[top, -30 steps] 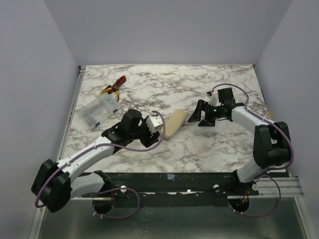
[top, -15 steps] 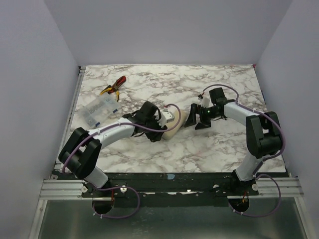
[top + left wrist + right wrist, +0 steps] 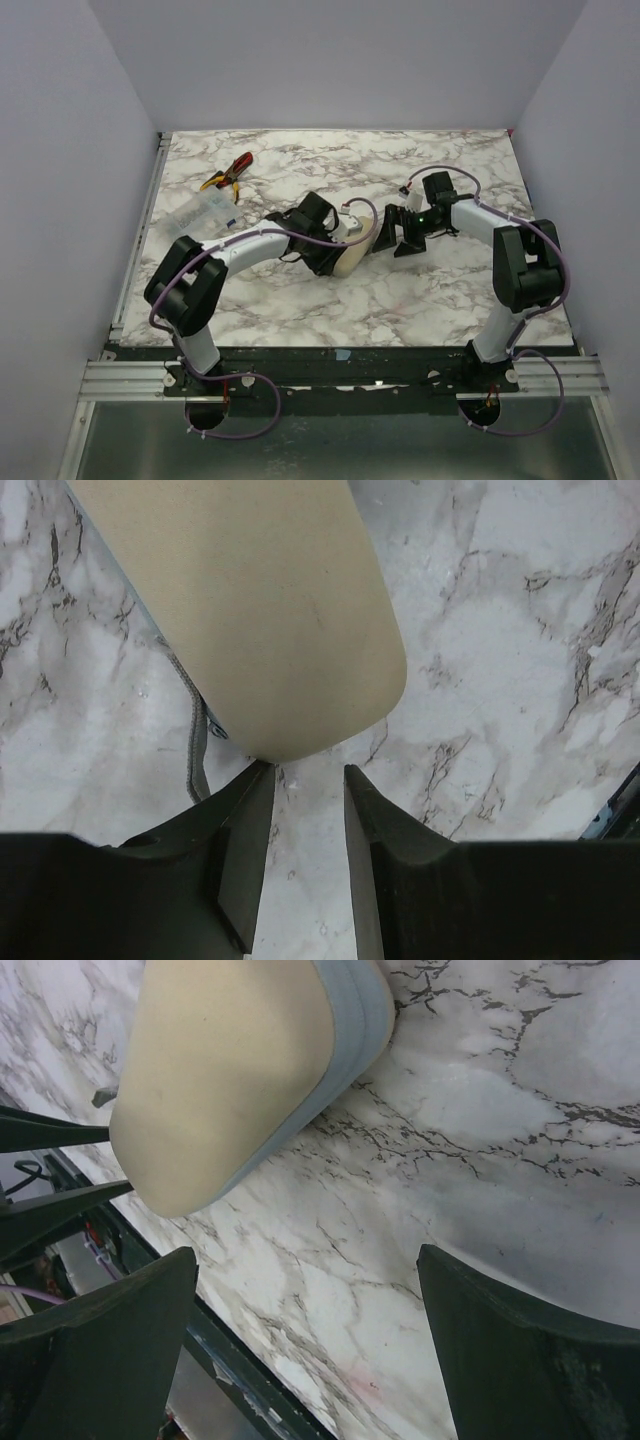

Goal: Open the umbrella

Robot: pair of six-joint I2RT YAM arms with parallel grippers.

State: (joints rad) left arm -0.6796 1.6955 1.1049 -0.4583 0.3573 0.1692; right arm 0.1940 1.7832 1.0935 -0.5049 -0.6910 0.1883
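Observation:
The folded beige umbrella (image 3: 350, 262) lies on the marble table between my two grippers. In the left wrist view its rounded end (image 3: 250, 610) sits just ahead of the left gripper (image 3: 309, 770). That gripper's jaws stand a narrow gap apart with only marble between them, and the left fingertip (image 3: 262, 772) touches the umbrella's end. A grey strap (image 3: 195, 750) trails beside it. In the right wrist view the umbrella (image 3: 230, 1070) lies ahead and to the left of the right gripper (image 3: 308, 1255), which is wide open and empty. The shaft and handle are hidden.
Red-and-yellow pliers (image 3: 228, 172) and a clear plastic box (image 3: 197, 220) lie at the back left of the table. The table's near edge with its black rail (image 3: 340, 355) runs behind the umbrella in the right wrist view (image 3: 230, 1360).
My left arm has reached right to the umbrella's end and its jaws have narrowed. The right gripper has opened slightly.

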